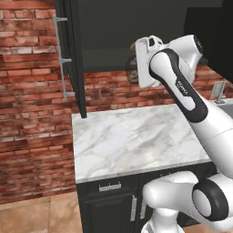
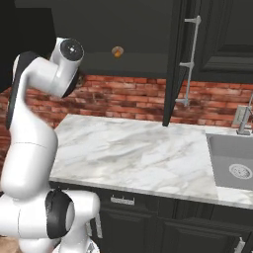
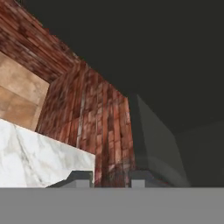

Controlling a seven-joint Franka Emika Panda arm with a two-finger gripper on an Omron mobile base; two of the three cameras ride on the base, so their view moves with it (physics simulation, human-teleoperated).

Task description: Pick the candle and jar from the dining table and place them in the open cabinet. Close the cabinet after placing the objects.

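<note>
Writing first: there's small pale lettering on the dark forearm link in the left base view, too small to read. No other labels or brands are readable.

Containers: the black upper cabinet stands open. Its door is swung out, w/ the long silver bar handle facing you. On the dark shelf inside sits the candle, a tan stub, upright, well back from the front edge. In the left base view a dark rounded thing sits just beside the hand at the shelf's front edge, prob the jar; you can't tell if it's touching the shelf.

Gripper: up at shelf height, in front of the cabinet opening. The fingertips are only partly drawn in, w/ brick wall showing thru the slot between them. Can't tell whether they pinch anything.

Below, the marble dining table lies over black drawer fronts. There's a steel sink w/ faucet at its right end.
</note>
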